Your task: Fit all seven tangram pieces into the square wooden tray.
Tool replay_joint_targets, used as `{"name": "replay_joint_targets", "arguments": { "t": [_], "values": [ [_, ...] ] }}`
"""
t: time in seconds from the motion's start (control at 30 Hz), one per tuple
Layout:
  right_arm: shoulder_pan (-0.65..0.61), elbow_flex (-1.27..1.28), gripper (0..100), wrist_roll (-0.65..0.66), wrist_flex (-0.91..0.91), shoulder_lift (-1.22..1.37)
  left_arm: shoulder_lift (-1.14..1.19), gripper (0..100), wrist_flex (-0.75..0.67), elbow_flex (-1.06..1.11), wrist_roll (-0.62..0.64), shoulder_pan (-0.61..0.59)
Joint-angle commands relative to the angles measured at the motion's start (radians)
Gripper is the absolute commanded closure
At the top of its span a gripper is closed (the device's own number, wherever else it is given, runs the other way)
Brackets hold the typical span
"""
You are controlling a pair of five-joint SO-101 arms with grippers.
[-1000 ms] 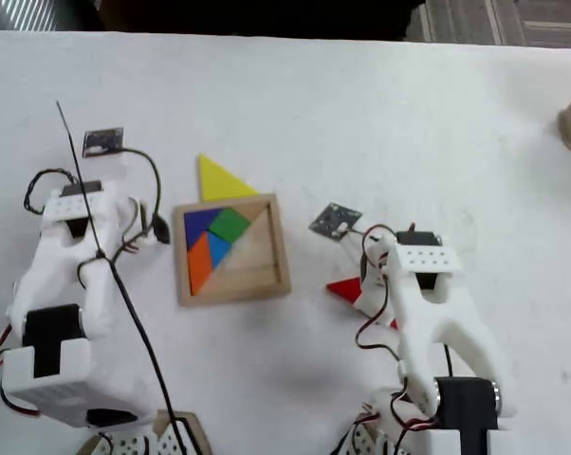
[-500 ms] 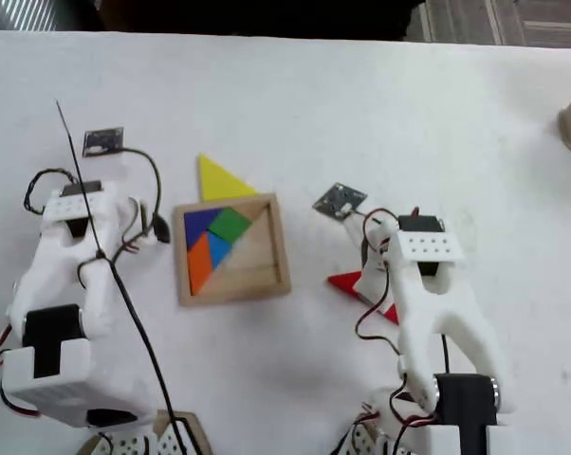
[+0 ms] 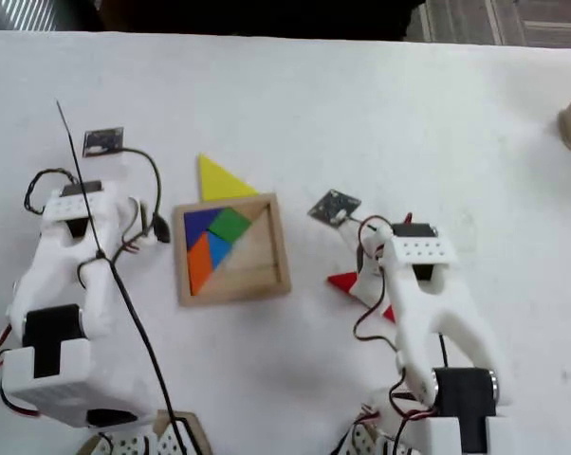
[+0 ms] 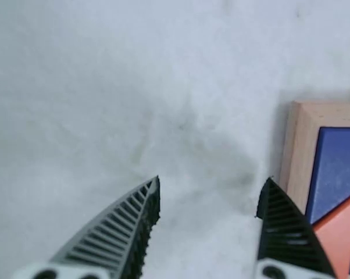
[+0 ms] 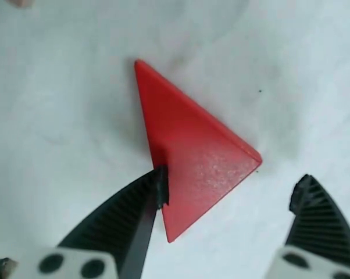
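Tabletop (image 3: 361, 95): tray (image 3: 280, 242) sits mid, toward left edge; four pieces seated, right half bare. Red triangle (image 5: 189, 154) lies flat between tray and right edge, toward near edge. One sharp corner points at tray; long edge runs beside one fingertip (image 5: 154, 187). Likely light, stiff, thin, slick: pinch across edges, not faces. Your right tool (image 5: 230, 183) is spread astride it. Your left tool (image 4: 210, 181) is spread, empty, just beside tray rim.
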Motion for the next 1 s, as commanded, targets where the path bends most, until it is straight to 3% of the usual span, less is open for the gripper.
{"name": "replay_joint_targets", "arguments": {
  "t": [0.0,0.17,0.3,0.97],
  "values": [
    [0.013,-0.077,67.7,0.002,0.007,0.076,-0.015,73,-0.014,-0.018,-0.011,-0.004],
    [0.007,-0.172,67.7,0.005,0.082,0.18,-0.015,73,-0.012,-0.018,-0.011,-0.007],
    [-0.012,-0.207,67.7,0.078,0.145,0.229,-0.015,73,-0.012,-0.017,-0.011,-0.008],
    [-0.073,-0.201,70.4,0.083,0.166,0.243,-0.016,73,-0.012,-0.017,-0.011,-0.01]
  ]
}}
